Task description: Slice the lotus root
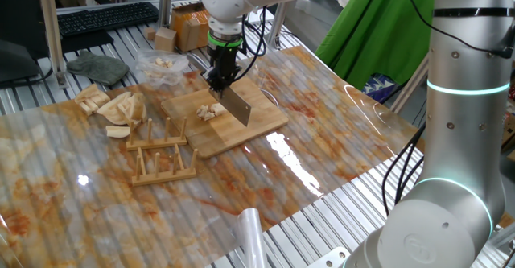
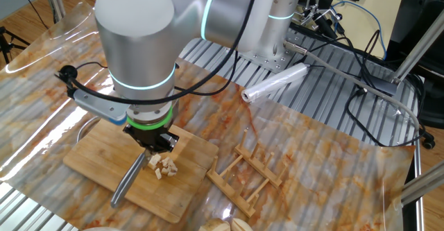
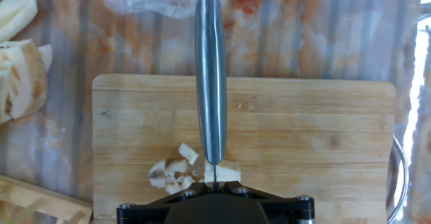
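Note:
The lotus root (image 1: 211, 111) lies as a cluster of small cream bits near the middle of the bamboo board (image 1: 249, 129). My gripper (image 1: 219, 76) is shut on a steel knife (image 1: 236, 106), whose blade slants down onto the board just right of the bits. The other fixed view shows the bits (image 2: 164, 166) under the gripper (image 2: 157, 144), with the knife (image 2: 129, 181) reaching toward the board's (image 2: 97, 155) near edge. In the hand view the knife's handle (image 3: 211, 83) runs straight ahead from the gripper (image 3: 214, 183), past the bits (image 3: 183, 173) on the board (image 3: 323, 130).
A heap of tan wedge slices (image 1: 113, 105) lies left of the board, and a clear bag of pale chunks (image 1: 161, 63) behind it. A wooden rack (image 1: 161, 155) stands in front of the board. A plastic-wrap roll (image 2: 274, 84) lies by the arm's base. A keyboard (image 1: 105, 17) sits at the back.

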Controlling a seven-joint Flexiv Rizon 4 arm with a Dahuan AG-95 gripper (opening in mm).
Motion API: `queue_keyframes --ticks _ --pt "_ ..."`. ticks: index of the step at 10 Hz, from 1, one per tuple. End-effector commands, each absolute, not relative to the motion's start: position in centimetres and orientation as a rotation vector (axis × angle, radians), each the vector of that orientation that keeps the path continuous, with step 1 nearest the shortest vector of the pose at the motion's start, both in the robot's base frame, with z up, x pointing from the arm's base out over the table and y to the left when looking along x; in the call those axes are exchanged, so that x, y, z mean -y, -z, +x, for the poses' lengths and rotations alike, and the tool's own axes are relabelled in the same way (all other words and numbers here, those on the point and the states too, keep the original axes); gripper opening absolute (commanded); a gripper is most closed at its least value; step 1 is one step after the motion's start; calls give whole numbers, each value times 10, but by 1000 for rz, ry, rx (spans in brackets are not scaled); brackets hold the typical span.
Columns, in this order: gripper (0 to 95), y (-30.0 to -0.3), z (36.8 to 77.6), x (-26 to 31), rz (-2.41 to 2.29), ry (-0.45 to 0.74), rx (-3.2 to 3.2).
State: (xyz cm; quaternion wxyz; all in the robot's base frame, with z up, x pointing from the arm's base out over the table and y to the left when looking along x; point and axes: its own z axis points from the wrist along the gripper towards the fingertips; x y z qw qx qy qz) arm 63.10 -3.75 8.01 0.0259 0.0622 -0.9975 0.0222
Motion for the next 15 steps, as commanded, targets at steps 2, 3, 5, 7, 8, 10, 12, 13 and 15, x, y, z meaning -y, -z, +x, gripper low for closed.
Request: queue_keyframes --ticks 2,3,5,7,8,10,12,13,15 --pt "0 -82 630 38 191 -68 3079" --pt "0 -82 630 38 179 -60 3077" --pt "0 -82 630 38 162 -61 3079" --pt "0 -82 630 38 160 -61 3078" --pt "0 -82 630 38 162 -61 3076" --pt "0 -82 630 38 163 -55 3062" --pt "0 -82 630 38 159 -53 3076" --pt "0 -82 630 38 156 -56 3078" --pt "0 -82 630 38 138 -57 3082"
